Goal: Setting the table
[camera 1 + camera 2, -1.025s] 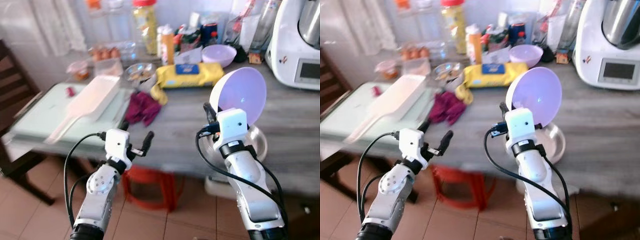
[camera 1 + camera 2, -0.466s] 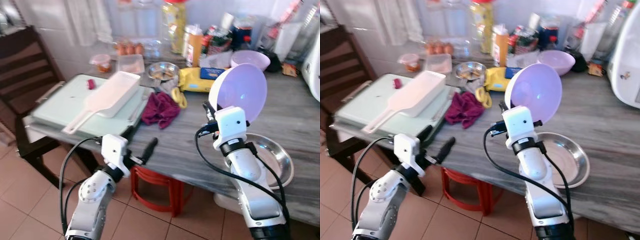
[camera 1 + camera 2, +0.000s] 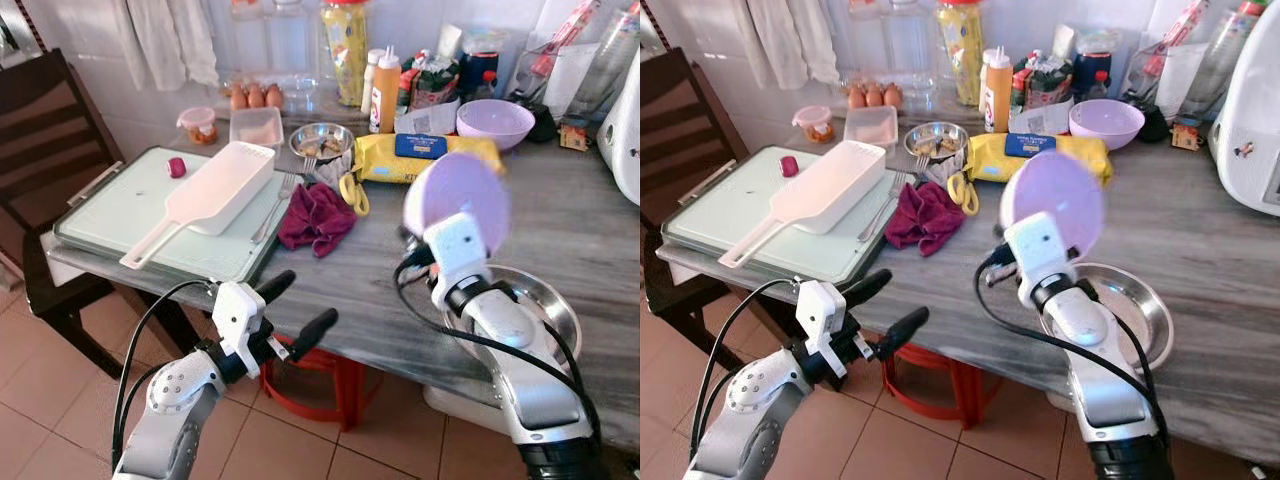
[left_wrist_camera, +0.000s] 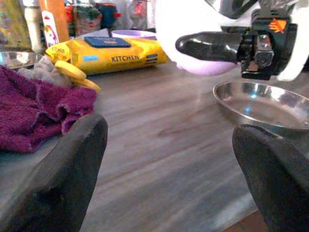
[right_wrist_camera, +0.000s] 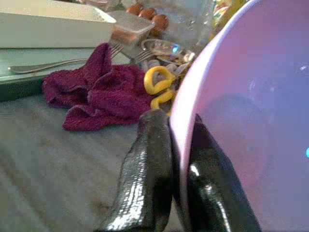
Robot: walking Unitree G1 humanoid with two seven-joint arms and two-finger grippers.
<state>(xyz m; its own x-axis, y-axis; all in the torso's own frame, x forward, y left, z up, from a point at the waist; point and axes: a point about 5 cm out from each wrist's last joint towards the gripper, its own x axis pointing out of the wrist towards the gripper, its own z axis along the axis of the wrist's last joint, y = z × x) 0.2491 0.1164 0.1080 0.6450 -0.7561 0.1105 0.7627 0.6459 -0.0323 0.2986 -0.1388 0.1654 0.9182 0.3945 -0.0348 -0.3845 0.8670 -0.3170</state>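
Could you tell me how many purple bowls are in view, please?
2: one purple bowl held by the right gripper above the counter's front, another purple bowl resting at the back beside the yellow packet.

Bright, even daylight fills the kitchen, washing out the far wall. The lilac bowl [image 3: 458, 203] is motion-blurred, and glare glints off the steel dish [image 3: 545, 310] at right.

The two head cameras looked forward and down from above, showing the same grey wood-grain table [image 3: 600, 215] from slightly offset angles. The left wrist camera sat low at the table's edge, looking across it at the crumpled maroon cloth [image 4: 34, 104] and shallow round steel dish [image 4: 263, 104]. The right wrist camera looked very near along its fingers, sharing that cloth.
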